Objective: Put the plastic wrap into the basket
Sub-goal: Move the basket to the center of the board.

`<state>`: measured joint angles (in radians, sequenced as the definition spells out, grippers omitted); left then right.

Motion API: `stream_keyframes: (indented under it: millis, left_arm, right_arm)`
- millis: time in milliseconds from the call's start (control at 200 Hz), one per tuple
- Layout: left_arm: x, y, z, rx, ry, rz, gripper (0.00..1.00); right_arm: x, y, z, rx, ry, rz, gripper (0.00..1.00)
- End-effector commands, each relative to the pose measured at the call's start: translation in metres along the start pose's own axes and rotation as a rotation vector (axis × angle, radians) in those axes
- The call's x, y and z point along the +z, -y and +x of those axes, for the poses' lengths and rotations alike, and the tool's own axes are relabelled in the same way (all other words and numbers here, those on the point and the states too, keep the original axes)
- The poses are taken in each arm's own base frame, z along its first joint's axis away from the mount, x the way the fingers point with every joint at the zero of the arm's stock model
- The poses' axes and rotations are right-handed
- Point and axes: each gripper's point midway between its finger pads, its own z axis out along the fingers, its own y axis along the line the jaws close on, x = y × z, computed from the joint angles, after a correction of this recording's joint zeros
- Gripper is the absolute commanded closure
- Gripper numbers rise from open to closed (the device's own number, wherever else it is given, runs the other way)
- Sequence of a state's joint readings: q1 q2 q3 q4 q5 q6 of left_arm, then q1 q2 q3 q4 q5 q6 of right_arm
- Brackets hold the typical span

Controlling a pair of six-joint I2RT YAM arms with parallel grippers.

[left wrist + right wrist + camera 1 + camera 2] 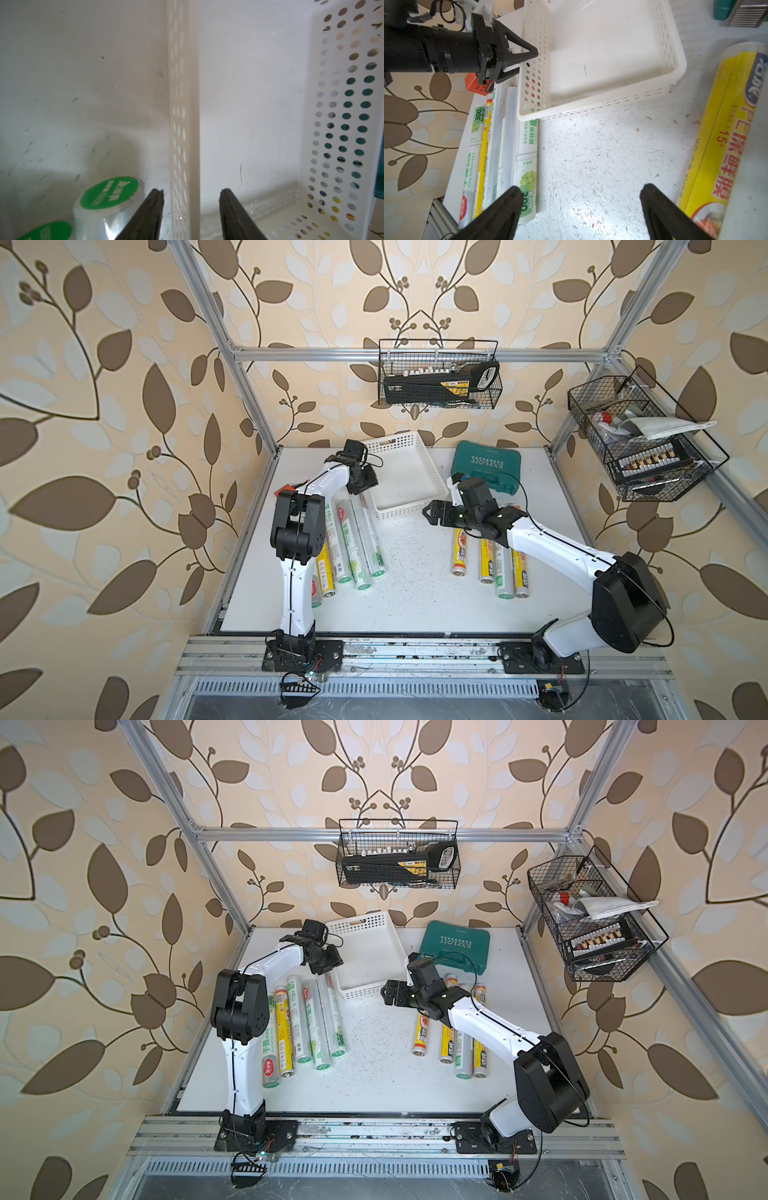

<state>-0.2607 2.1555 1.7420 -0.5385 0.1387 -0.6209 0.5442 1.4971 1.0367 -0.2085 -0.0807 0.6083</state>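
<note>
nothing lay in the basket yet. my left gripper stood part-spread astride its left wall, pinching nothing; my right gripper hung wide and empty over the table. of the plastic wrap, five rolls lay near-left of the basket and four rolls near-right, all left to move.

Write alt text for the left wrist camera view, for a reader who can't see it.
The left gripper has its two black fingers astride a side wall of the empty white perforated basket, one inside, one outside, neither touching it. Outside the wall, the green-labelled ends of two silvery plastic wrap rolls show on the white table.
</note>
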Motion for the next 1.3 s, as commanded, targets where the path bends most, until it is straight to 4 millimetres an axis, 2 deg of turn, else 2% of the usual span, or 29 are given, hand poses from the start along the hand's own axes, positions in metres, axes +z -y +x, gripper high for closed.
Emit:
stream_keyframes:
  millis: [0, 140, 305, 515, 685, 865, 1075, 1295]
  left_arm:
    - [-0.008, 0.002, -0.009, 0.013, 0.014, -0.006, 0.64]
    - [-0.012, 0.001, -0.006, 0.011, 0.009, -0.006, 0.77]
    - [-0.020, 0.004, -0.001, 0.018, 0.008, -0.006, 0.85]
    - [-0.030, 0.009, 0.011, 0.031, 0.001, -0.006, 0.86]
    - [-0.038, 0.011, 0.022, 0.030, -0.003, 0.000, 0.89]
    - [-0.046, 0.019, 0.043, 0.034, -0.018, 0.007, 0.89]
    - [-0.058, 0.031, 0.079, 0.068, -0.048, 0.013, 0.89]
    - [-0.069, 0.026, 0.123, 0.085, -0.091, 0.006, 0.90]
  right_arm:
    - [-0.003, -0.001, -0.007, -0.016, 0.031, 0.010, 0.09]
    - [-0.002, -0.003, -0.007, -0.019, 0.028, 0.001, 0.11]
    - [-0.004, -0.003, -0.008, -0.021, 0.031, 0.004, 0.11]
    - [-0.011, -0.002, -0.011, -0.030, 0.045, 0.011, 0.11]
    - [-0.018, 0.007, -0.015, -0.017, 0.053, 0.030, 0.12]
    - [-0.034, 0.022, -0.023, 0.008, 0.082, 0.040, 0.12]
    - [-0.049, 0.048, -0.026, 0.049, 0.083, 0.086, 0.12]
    - [-0.060, 0.063, -0.020, 0.079, 0.064, 0.094, 0.13]
